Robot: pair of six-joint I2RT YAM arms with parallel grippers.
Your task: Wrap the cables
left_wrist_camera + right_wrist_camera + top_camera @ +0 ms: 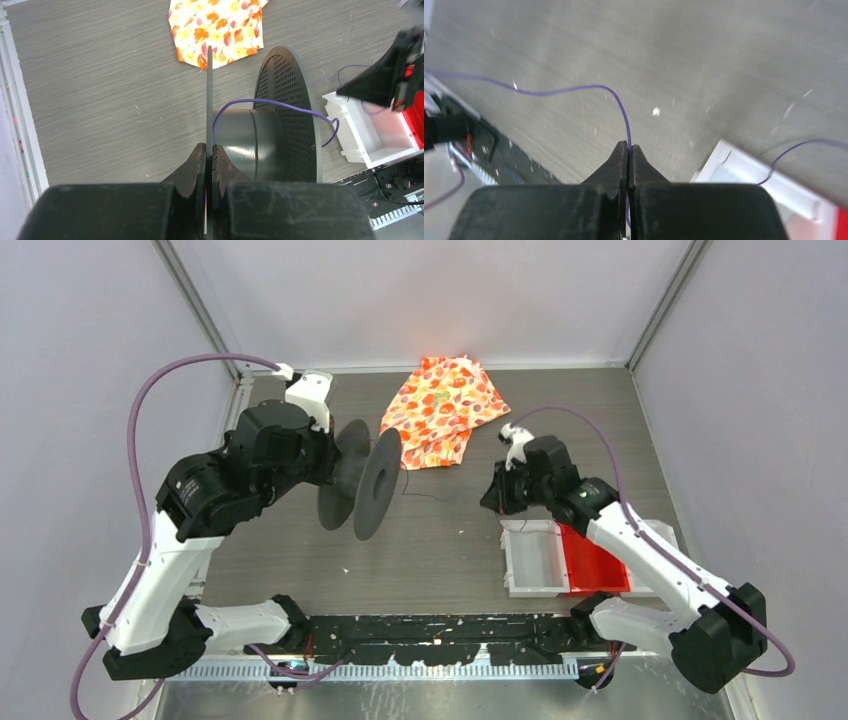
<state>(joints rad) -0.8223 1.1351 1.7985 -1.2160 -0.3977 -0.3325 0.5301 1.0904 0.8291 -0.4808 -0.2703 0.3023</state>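
A dark grey spool with two round flanges hangs above the table's left middle. My left gripper is shut on the edge of one flange; in the left wrist view the fingertips pinch the thin flange edge-on. A very thin cable, purple in the wrist views, arcs over the spool's hub and runs right. From above it shows as a faint dark strand. My right gripper is shut on this cable, which leaves its fingertips and curves left.
An orange floral cloth lies at the back middle. A white tray and a red bin stand at the front right, under my right arm. A black rail runs along the front edge.
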